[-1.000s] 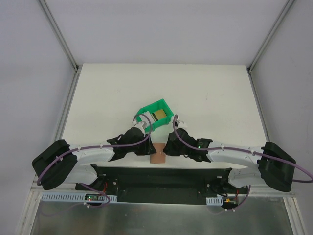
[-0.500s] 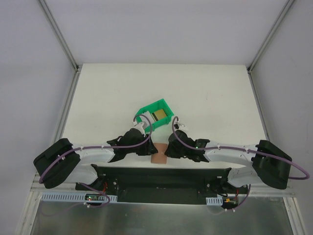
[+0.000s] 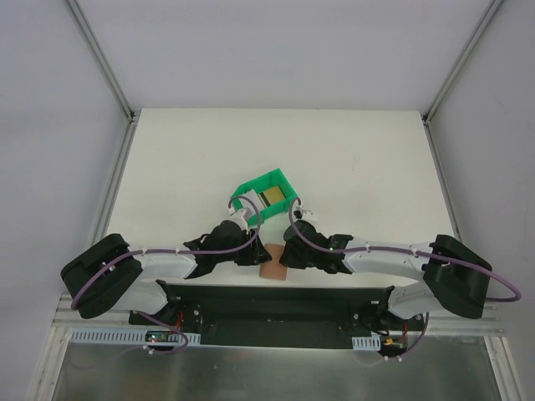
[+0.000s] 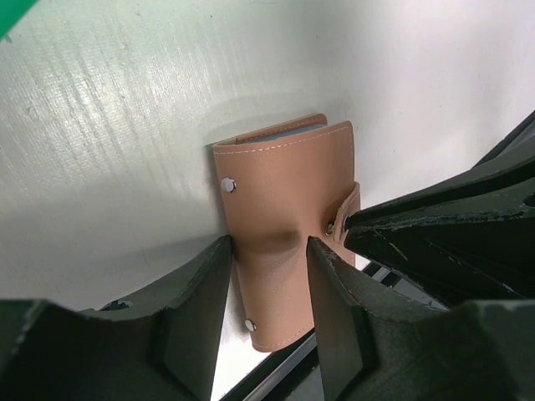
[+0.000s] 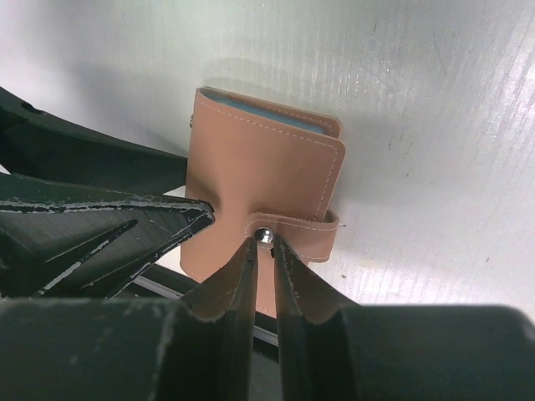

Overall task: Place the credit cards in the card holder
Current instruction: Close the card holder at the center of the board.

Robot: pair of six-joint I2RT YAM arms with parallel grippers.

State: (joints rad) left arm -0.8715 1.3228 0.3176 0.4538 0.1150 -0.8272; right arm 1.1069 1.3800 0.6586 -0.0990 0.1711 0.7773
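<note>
The card holder (image 3: 272, 266) is a closed tan leather wallet lying at the table's near edge, its lower end just inside the edge. It also shows in the left wrist view (image 4: 284, 184) and the right wrist view (image 5: 259, 171). My left gripper (image 4: 269, 246) is open, its fingers standing apart over the wallet's lower half. My right gripper (image 5: 265, 242) is nearly shut, its tips against the metal snap (image 5: 264, 236) of the tab. A gold-olive card (image 3: 270, 198) lies in the green bin (image 3: 251, 189). A white-grey card lies there too.
The green bin stands just beyond both grippers, near the table's middle. The black base frame (image 3: 276, 301) runs just in front of the wallet's near end. Both arms meet at the wallet, fingertips almost touching each other.
The right gripper has edged down onto the wallet's tab. The left gripper has shifted slightly toward the wallet. The wallet has stayed in place.
</note>
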